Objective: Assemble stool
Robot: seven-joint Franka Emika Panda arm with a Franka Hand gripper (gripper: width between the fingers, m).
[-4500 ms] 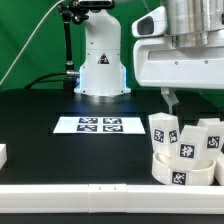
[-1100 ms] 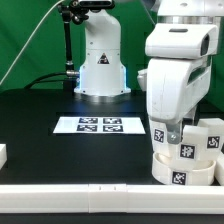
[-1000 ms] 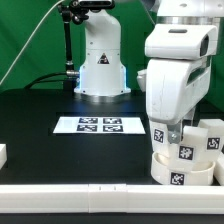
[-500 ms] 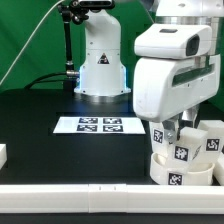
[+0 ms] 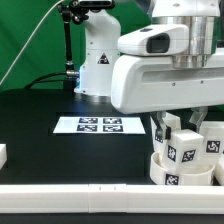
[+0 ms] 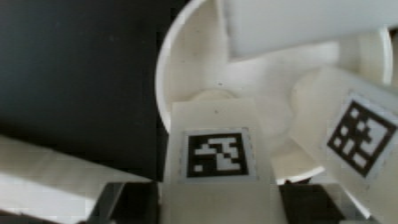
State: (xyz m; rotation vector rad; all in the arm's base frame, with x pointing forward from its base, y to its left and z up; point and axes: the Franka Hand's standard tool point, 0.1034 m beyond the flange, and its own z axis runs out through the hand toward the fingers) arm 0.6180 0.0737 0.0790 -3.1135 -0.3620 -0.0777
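The gripper (image 6: pixel 217 190) is pinching a leg (image 6: pixel 221 150) narrowly between its dark fingers (image 6: pixel 121 203), which are pressing against the leg's two sides. The leg is a chunky white plastic block wearing a black-and-white square tag. It is standing on the seat (image 5: pixel 175 172), a low round smooth white disc at the exterior view's right, near the table's front bar (image 5: pixel 70 194). Other tagged legs (image 5: pixel 212 140) are crowding beside it, perhaps touching. The marker board (image 5: pixel 98 124) is lying flat on the black table (image 5: pixel 40 140).
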